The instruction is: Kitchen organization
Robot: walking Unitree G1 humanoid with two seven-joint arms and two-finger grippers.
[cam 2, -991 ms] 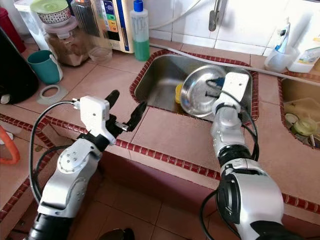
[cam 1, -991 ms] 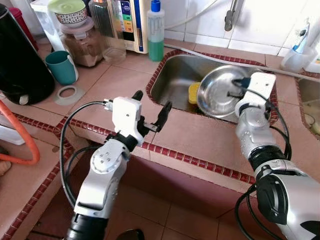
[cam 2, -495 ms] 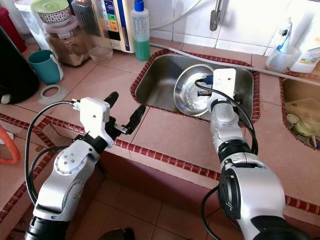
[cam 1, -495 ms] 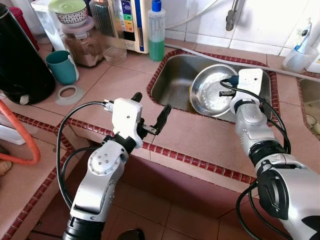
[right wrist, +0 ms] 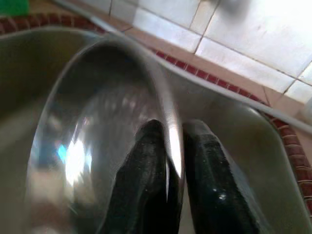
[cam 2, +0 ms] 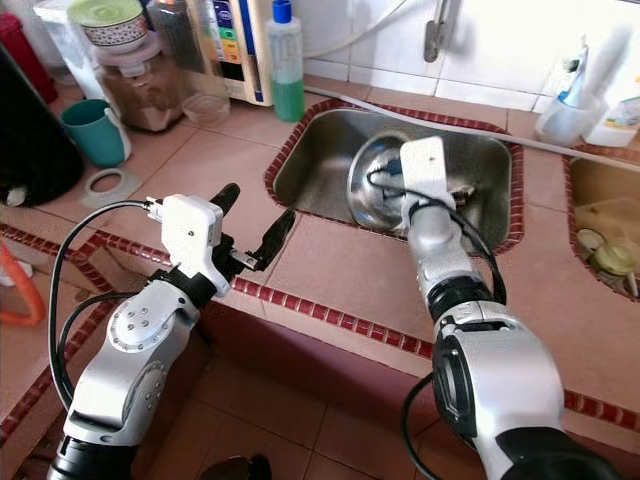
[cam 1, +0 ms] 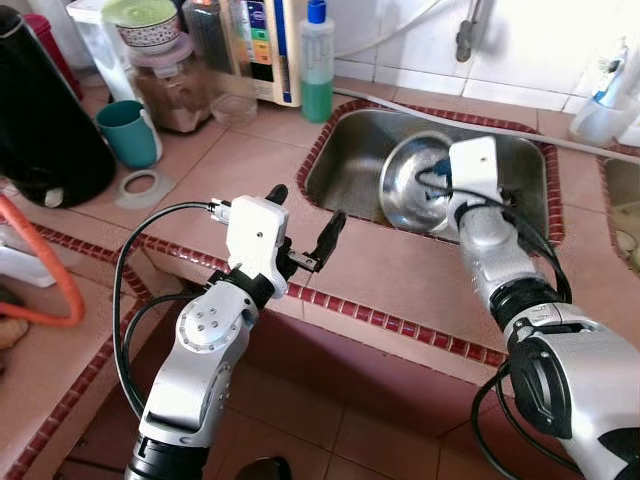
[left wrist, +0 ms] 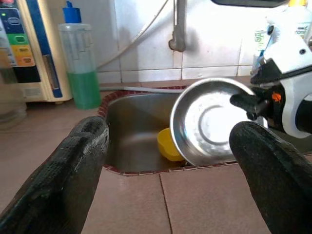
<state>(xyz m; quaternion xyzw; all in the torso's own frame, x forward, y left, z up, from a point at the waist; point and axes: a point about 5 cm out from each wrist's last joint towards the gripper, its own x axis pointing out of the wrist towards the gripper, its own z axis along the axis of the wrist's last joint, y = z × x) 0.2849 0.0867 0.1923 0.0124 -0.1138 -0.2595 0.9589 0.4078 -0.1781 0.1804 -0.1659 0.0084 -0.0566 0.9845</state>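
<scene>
A countertop of salmon-pink square tiles (cam 1: 250,165) runs across the kitchen, edged with a border of small dark-red tiles (cam 1: 400,325); behind it rises a wall of glossy white tiles (cam 1: 520,40); below the counter lies a floor of reddish-brown tiles (cam 1: 350,440); even daylight falls across everything.

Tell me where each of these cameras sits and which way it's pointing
Left and right eye views: on the head, looking down at the tiled counter and sink; both silver arms show.
Left wrist view: on the left arm, looking along the open left gripper toward the sink.
Right wrist view: on the right arm, looking along the right gripper pinching the steel bowl's rim.
Shared: the steel bowl shows in all views, the green soap bottle in the eye and left wrist views.
</scene>
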